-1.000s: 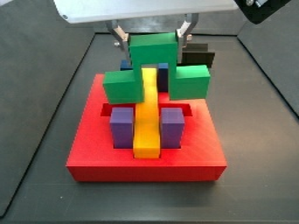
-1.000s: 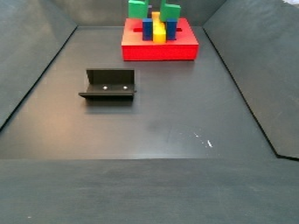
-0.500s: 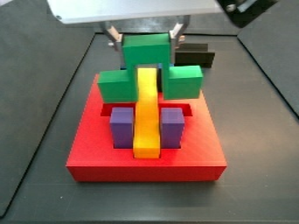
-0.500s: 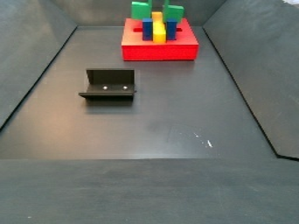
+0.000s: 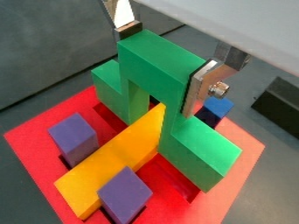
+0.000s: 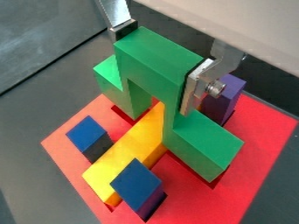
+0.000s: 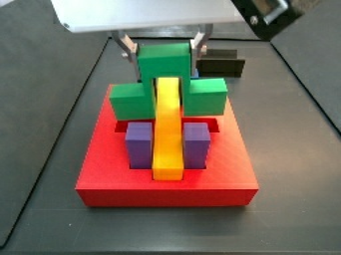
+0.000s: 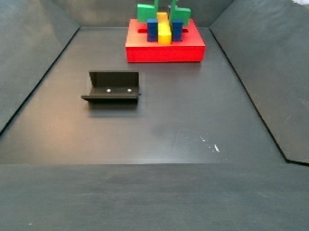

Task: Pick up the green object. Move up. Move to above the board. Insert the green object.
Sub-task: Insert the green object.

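The table (image 8: 157, 117) is dark gray and flat, with dark walls around it. In a side view, the fixture (image 8: 112, 87) stands nearest, at the middle left of the frame, well apart from everything else. Far behind it, at the top of the frame, sits the red board (image 8: 165, 50).

In a side view the board (image 7: 168, 177) fills the middle of the frame. A long yellow bar (image 7: 167, 129) runs down its middle. Two purple blocks (image 7: 139, 141) stand on either side of the bar, touching it. Blue blocks (image 6: 138, 182) show in a wrist view.

Behind the purple blocks is the green object (image 7: 167, 85). Its two low cubes sit on either side of the yellow bar, and its tall middle cube arches over the bar. The tool (image 7: 167, 45) is above it, at the top of the frame, squeezing the tall cube from both sides. In a wrist view a silver finger (image 5: 214, 83) presses flat on the green object (image 5: 163, 96).
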Tool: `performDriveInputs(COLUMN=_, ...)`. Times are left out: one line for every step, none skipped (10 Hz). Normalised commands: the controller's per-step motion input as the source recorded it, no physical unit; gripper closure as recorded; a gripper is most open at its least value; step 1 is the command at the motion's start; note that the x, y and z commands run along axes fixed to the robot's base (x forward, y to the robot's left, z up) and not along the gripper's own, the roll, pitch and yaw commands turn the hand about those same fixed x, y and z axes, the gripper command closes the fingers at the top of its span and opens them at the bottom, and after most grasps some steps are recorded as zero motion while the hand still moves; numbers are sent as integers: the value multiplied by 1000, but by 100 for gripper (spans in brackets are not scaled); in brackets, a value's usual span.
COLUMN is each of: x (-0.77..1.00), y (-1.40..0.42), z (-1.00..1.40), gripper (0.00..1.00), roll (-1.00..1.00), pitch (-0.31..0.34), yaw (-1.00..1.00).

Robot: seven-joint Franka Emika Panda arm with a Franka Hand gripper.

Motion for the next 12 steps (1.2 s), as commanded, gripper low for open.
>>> performDriveInputs(x=89, y=-31, z=-71, gripper=100, roll=-107, pitch=0, yaw=37)
performDriveInputs(x=0, y=-17, z=-14, gripper=100, roll=-113, pitch=0, yaw=0)
performDriveInputs(x=0, y=-14, z=-37, gripper=100, roll=-87, pitch=0, yaw=0)
performDriveInputs(x=0, y=-74, z=-83, gripper=100, roll=-69, pitch=0, yaw=0)
performDriveInputs(x=0, y=-109, z=-134, gripper=100, roll=-114, pitch=0, yaw=0)
performDriveInputs(x=9, y=-51, z=-157, gripper=100, roll=-107, pitch=0, yaw=0)
performDriveInputs(x=3, y=0, z=-163, gripper=100, roll=-59, pitch=0, yaw=9)
performDriveInputs(x=0, y=0, z=-140, gripper=100, roll=-3, pitch=0, yaw=0)
performDriveInputs(x=0, y=117, z=-143, gripper=100, roll=0, pitch=0, yaw=0)
performDriveInputs(x=0, y=89, z=-157, gripper=100, roll=0, pitch=0, yaw=-14)
performDriveInputs(x=0, y=29, z=-189, gripper=100, roll=0, pitch=0, yaw=0)
performDriveInputs(x=126, y=0, z=-163, gripper=100, roll=0, pitch=0, yaw=0)
